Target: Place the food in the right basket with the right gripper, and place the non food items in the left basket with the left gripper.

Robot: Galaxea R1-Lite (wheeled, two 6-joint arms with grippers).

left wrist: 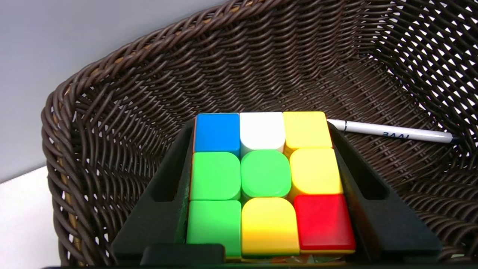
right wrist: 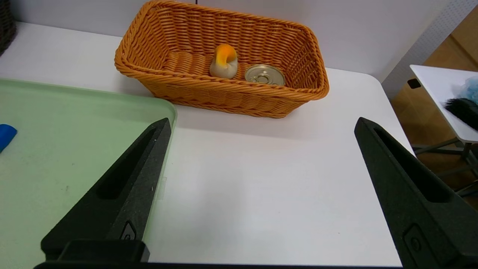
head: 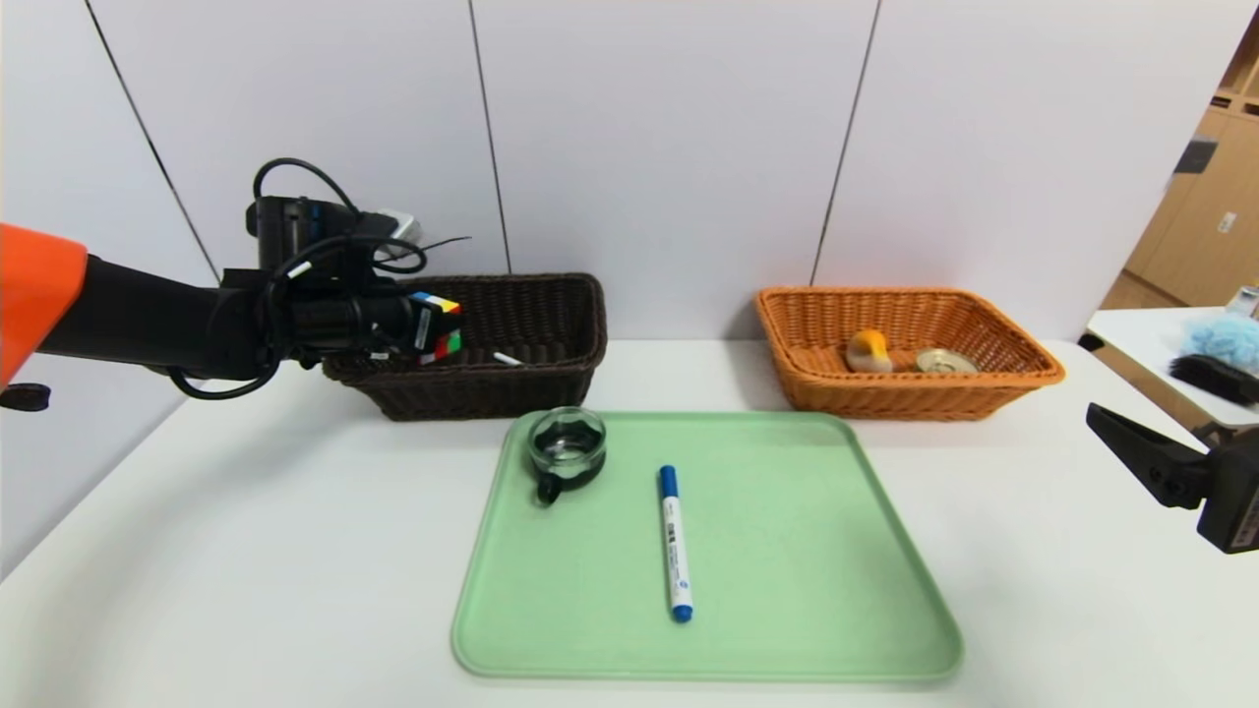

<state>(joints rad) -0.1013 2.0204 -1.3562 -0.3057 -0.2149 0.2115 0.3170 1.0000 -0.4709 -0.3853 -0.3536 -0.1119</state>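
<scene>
My left gripper (head: 433, 329) is shut on the multicoloured puzzle cube (head: 439, 328) and holds it over the left end of the dark brown basket (head: 551, 379). The left wrist view shows the cube (left wrist: 267, 179) between both fingers, with the thin white pen (left wrist: 396, 133) lying on the basket floor (left wrist: 261, 74). The pen also shows in the head view (head: 508, 359). The glass cup (head: 567, 447) and blue-capped marker (head: 675, 543) lie on the green tray (head: 807, 590). The bun (head: 869, 351) and tin can (head: 945, 362) sit in the orange-tan basket (head: 910, 398). My right gripper (right wrist: 261, 125) is open and empty, raised at the right.
A side table (head: 1161, 344) with a blue fluffy item (head: 1225, 339) and a black brush (head: 1215, 377) stands at the far right. The white wall lies close behind both baskets. The right wrist view shows the orange-tan basket (right wrist: 224, 93) and the tray corner (right wrist: 74, 123).
</scene>
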